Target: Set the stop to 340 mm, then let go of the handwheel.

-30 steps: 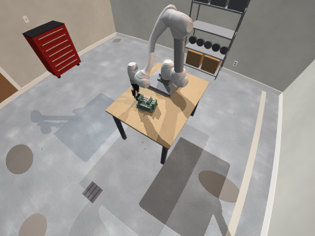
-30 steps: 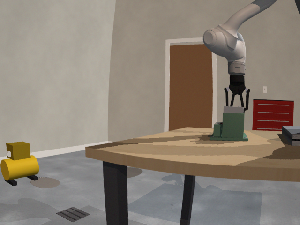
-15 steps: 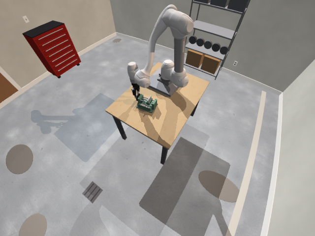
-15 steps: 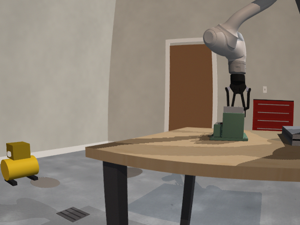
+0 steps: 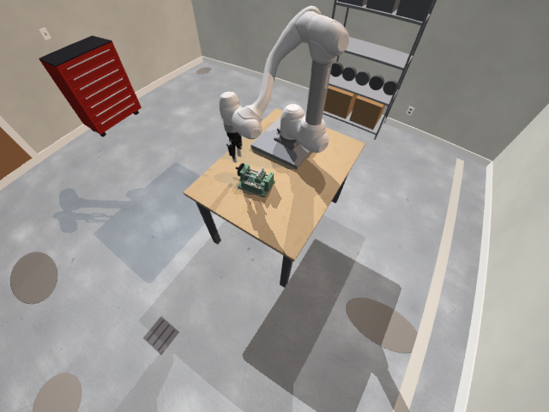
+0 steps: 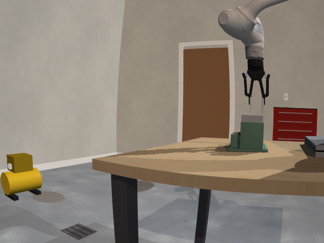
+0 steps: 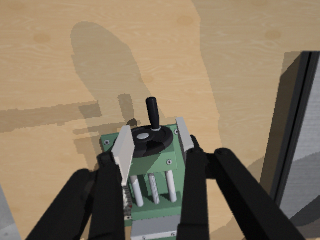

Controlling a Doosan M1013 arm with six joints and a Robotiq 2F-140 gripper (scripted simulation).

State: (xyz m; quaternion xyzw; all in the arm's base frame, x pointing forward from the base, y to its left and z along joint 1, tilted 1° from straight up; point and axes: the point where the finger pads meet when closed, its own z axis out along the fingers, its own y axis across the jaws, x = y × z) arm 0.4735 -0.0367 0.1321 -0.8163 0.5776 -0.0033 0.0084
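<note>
Handwheel (image 5: 239, 169) (image 7: 165, 145) adjoins the green frame (image 5: 269, 181) (image 6: 251, 135) (image 7: 150, 164) holding pale rods (image 5: 253, 171) (image 7: 153, 188).

pincer (image 5: 237, 160) (image 6: 256, 108) (image 7: 154, 132) raised higher above green device (image 5: 256, 180) (image 6: 251, 135) (image 7: 155, 162), fingertips now above its top in exterior view
</note>
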